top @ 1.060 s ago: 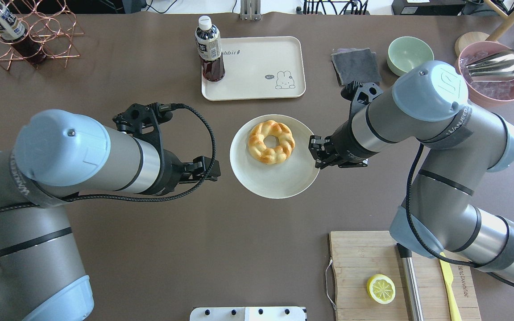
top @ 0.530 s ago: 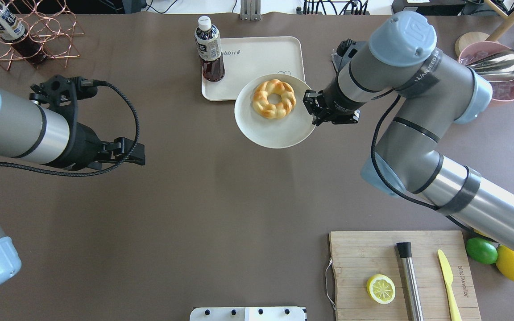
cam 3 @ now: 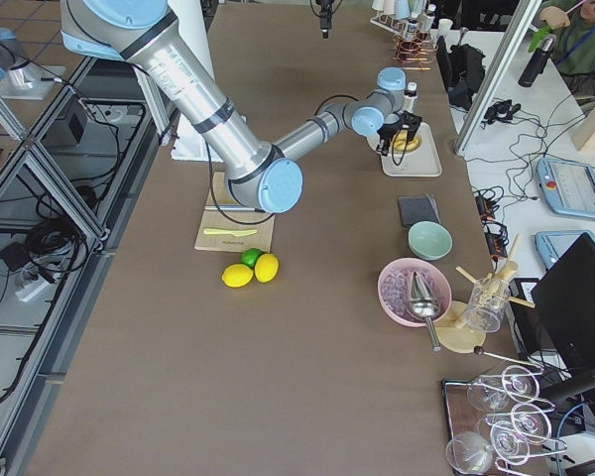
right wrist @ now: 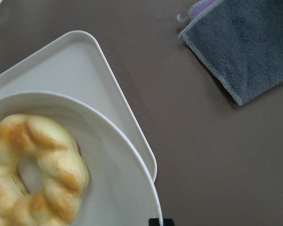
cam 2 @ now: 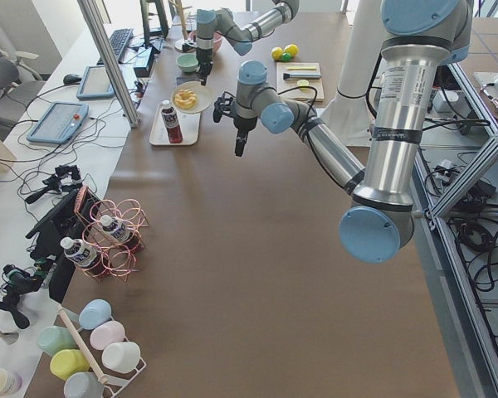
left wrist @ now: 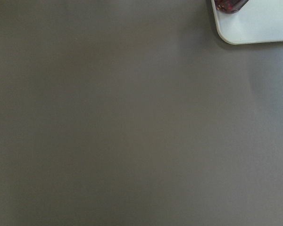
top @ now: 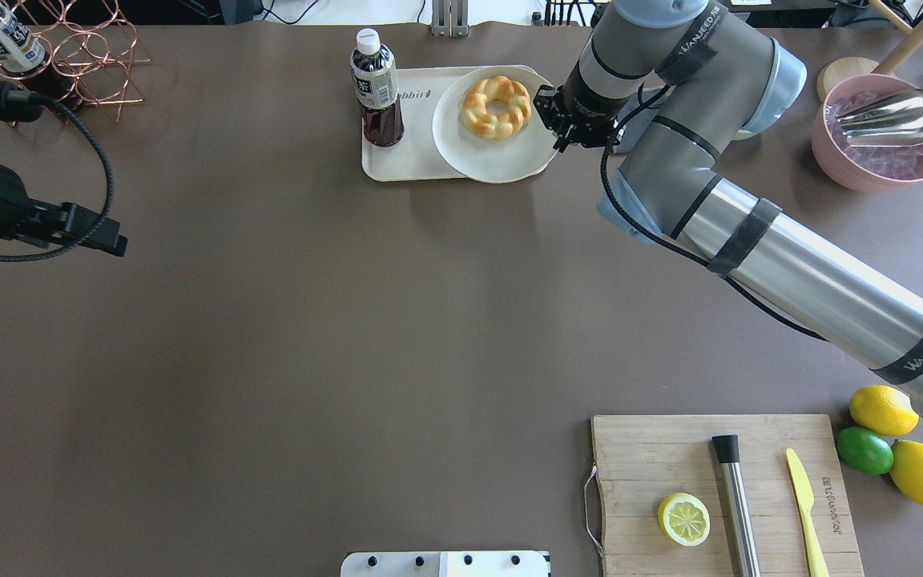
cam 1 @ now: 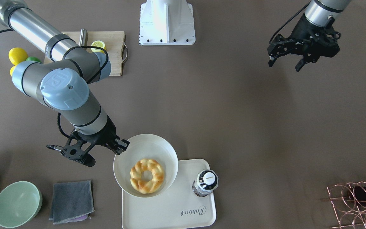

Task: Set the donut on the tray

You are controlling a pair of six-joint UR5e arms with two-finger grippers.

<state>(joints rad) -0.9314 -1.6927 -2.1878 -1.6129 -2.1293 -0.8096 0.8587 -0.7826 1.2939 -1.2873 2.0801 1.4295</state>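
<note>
The golden twisted donut (top: pixel 497 106) lies in a round white shallow bowl (top: pixel 493 164). My right gripper (top: pixel 555 120) is shut on the bowl's right rim and holds it over the right part of the cream tray (top: pixel 405 152). In the front-facing view the bowl (cam 1: pixel 145 143) looks tilted, and the donut (cam 1: pixel 147 176) sits at its lower side over the tray (cam 1: pixel 170 213). The right wrist view shows the donut (right wrist: pixel 37 169) and the tray's corner (right wrist: pixel 61 66). My left gripper (cam 1: pixel 284 65) is open and empty, far off at the table's left.
A dark drink bottle (top: pixel 376 88) stands on the tray's left part. A grey cloth (cam 1: pixel 71 200) and a green bowl (cam 1: pixel 17 203) lie right of the tray. A pink bowl (top: pixel 886 132), a cutting board (top: pixel 726 497) with a lemon slice (top: pixel 683 518), and a wire rack (top: pixel 53 56) stand further off.
My right gripper has carried the bowl with the donut from the table's middle away from the robot to over the tray. My left arm has drawn back to the left.
</note>
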